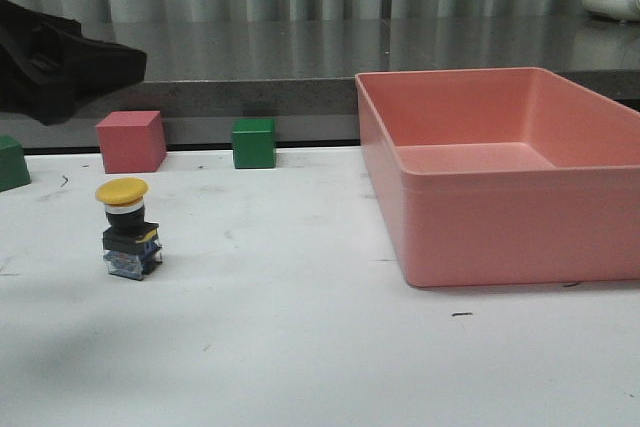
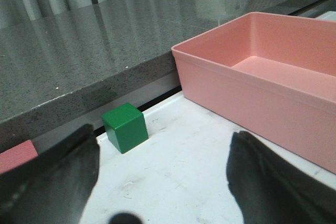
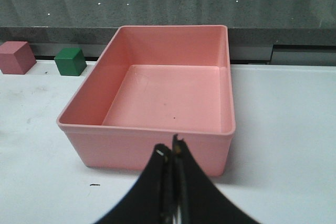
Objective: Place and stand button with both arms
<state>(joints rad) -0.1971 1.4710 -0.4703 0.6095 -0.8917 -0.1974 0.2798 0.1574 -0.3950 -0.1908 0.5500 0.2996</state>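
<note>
No legible writing on the button [image 1: 127, 227], upright near the surface's [image 1: 300, 347] left edge. Left jaws apart, empty; right jaws together.

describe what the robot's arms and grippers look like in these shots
Both are black. The left arm shows in the front view as a bulky, angular matte-black housing. The left gripper has two broad, rounded black fingers with a slightly worn, greyish sheen. The right gripper has two slim, curved black fingers tapering to narrow tips, with pale edges at the ends. No cables or markings are visible.
</note>
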